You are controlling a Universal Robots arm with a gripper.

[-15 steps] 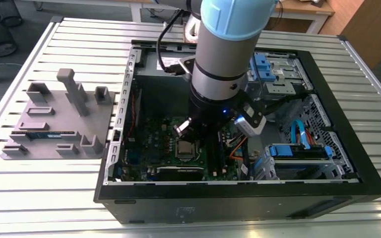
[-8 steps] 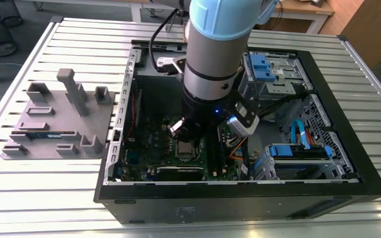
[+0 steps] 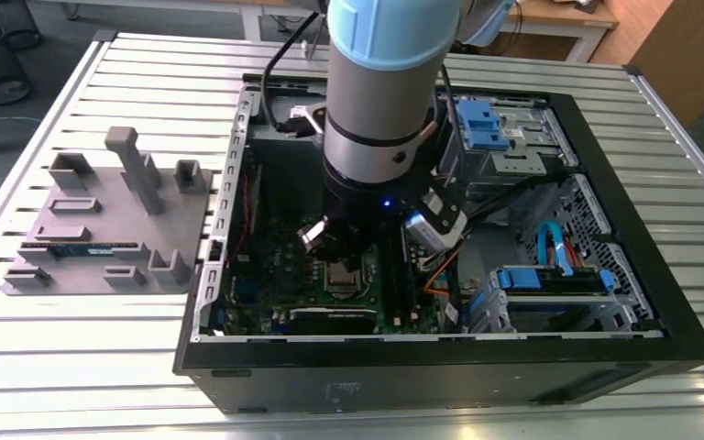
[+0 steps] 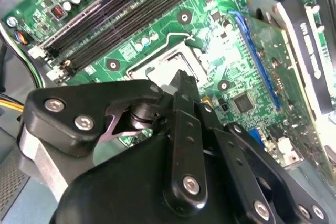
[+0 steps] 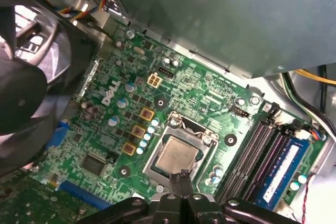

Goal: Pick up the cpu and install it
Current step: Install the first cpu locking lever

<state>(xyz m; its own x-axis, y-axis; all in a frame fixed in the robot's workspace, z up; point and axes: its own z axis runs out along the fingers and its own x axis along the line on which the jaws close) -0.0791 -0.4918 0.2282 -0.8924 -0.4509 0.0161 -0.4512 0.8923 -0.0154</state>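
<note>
The gripper (image 5: 181, 178), jaws closed and empty, hangs just above the near edge of the socket frame (image 5: 206, 129), where the cpu (image 5: 177, 156) lies seated, memory slots (image 5: 252, 153) beside it.

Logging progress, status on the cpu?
Gripper shut, empty, above socket. Cpu seated in socket on motherboard. Nothing in the way.

Silvery-grey cpu (image 5: 177, 156) on green motherboard (image 5: 199, 95) (black slots).
</note>
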